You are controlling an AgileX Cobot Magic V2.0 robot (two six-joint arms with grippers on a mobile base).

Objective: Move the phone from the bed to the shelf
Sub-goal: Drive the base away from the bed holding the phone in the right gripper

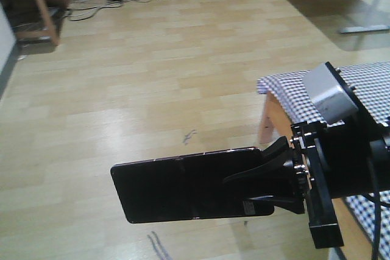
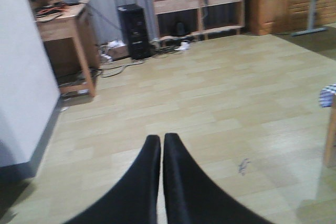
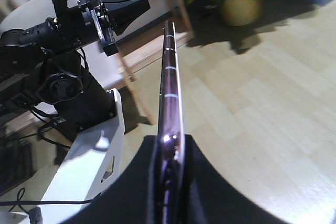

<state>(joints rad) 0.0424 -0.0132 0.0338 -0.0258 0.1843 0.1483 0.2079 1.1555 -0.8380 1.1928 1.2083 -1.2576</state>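
Note:
The phone [image 1: 183,184] is a glossy black slab held flat in the air above the wooden floor, left of the bed [image 1: 365,83] with its checked cloth. My right gripper [image 1: 256,181] is shut on the phone's right end. The right wrist view shows the phone [image 3: 170,93] edge-on, its pinkish-metal rim pinched between the two black fingers [image 3: 205,182]. My left gripper [image 2: 161,140] is shut with nothing in it and hangs over bare floor. The pale wooden shelf [image 2: 197,1] stands at the far wall, well apart from both grippers.
A brown side table [image 2: 65,24] stands at the back left, with a black computer tower [image 2: 134,30] and loose cables beside it. The bed's corner [image 2: 328,95] shows at the right. A potted plant [image 3: 241,9] and the robot's white base [image 3: 89,166] appear in the right wrist view.

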